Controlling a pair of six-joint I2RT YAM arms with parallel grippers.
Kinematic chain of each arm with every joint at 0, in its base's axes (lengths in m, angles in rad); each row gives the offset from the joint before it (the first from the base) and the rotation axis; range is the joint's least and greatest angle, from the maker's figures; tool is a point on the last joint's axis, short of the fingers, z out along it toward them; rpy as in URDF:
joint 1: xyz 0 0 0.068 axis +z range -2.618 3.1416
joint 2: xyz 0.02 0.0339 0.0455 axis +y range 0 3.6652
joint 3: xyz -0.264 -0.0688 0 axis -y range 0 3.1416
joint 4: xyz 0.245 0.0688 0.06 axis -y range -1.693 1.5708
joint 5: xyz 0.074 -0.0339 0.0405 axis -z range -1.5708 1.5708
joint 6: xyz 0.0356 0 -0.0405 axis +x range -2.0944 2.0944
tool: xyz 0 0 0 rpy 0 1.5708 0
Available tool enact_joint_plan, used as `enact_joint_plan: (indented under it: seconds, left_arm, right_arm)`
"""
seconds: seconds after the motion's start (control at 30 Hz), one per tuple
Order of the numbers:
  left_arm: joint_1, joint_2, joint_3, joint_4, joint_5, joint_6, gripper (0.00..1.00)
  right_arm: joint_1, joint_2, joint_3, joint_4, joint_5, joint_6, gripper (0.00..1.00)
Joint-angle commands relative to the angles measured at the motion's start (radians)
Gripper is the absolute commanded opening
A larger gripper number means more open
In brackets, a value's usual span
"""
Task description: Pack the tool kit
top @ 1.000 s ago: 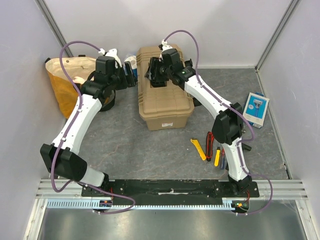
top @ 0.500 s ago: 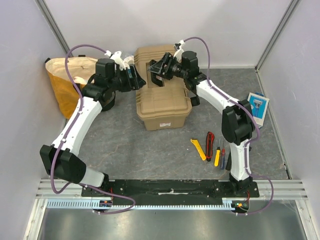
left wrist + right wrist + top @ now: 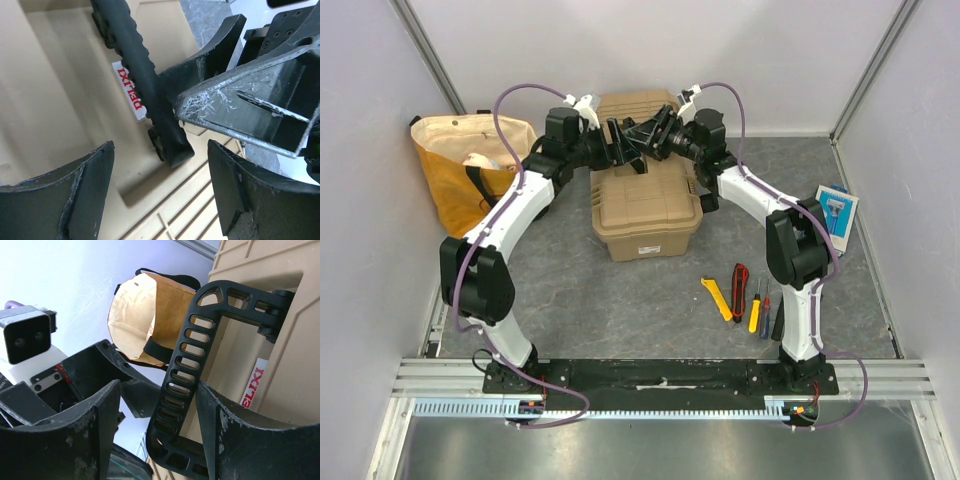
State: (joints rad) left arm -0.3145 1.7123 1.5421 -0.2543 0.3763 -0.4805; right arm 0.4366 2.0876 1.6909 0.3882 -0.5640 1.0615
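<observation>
Toolbox [image 3: 645, 205] sits shut at the upper middle of the overhead view, toward the back of the bench [image 3: 580, 290], its long side running up and down the frame. A white label shows on its near end. Its black handle [image 3: 180, 365] appears tipped up out of the recess in the lid, and both arms meet over it from either side.

The right tool [image 3: 159, 387] straddles the handle with its jaws apart. The handle lies close against one finger, with a clear gap to the other, so it is not clamped. The left tool [image 3: 160, 150] is spread wide with nothing between its fingertips. The handle's end lies just beyond them, and a finger of the right tool crowds in from the upper right of the left wrist view, close beside the handle.

A yellow bag [image 3: 455, 180] stands open at the upper left, well apart from the toolbox, behind the left arm. A blue-white packet [image 3: 835, 218] lies flat at the right edge.

In the lower right, near the right arm's base, loose tools lie in a row: a yellow cutter [image 3: 717, 298], a red cutter [image 3: 740, 278] and screwdrivers [image 3: 757, 313]. They are well apart from the toolbox.

The bench is mottled grey. Pale walls [image 3: 650, 50] close it in on three sides, and a metal rail [image 3: 880, 375] crosses the bottom of the frame.
</observation>
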Motion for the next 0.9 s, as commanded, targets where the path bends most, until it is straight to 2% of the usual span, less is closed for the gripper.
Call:
enact_joint_plan:
  seconds: [0.0, 0.13, 0.23, 0.33, 0.57, 0.87]
  left_arm:
    - [-0.023, 0.050, 0.056, 0.061, 0.026, -0.050, 0.81]
    - [-0.029, 0.076, 0.069, 0.056, 0.003, -0.050, 0.80]
    - [-0.029, 0.098, 0.096, 0.004, -0.043, -0.049, 0.77]
    - [-0.034, 0.107, 0.116, -0.025, -0.076, -0.038, 0.74]
    - [-0.034, 0.125, 0.161, -0.075, -0.083, 0.008, 0.66]
    - [-0.034, 0.116, 0.193, -0.157, -0.155, 0.063, 0.41]
  right_arm:
    - [0.021, -0.052, -0.010, 0.086, -0.109, 0.045, 0.68]
    - [0.007, -0.073, -0.011, 0.025, -0.074, 0.012, 0.67]
    - [-0.012, -0.104, -0.007, -0.104, -0.007, -0.066, 0.68]
    - [-0.035, -0.159, -0.020, -0.251, 0.117, -0.150, 0.69]
    - [-0.078, -0.294, -0.103, -0.425, 0.331, -0.253, 0.70]
    - [-0.079, -0.504, -0.226, -0.522, 0.481, -0.353, 0.70]
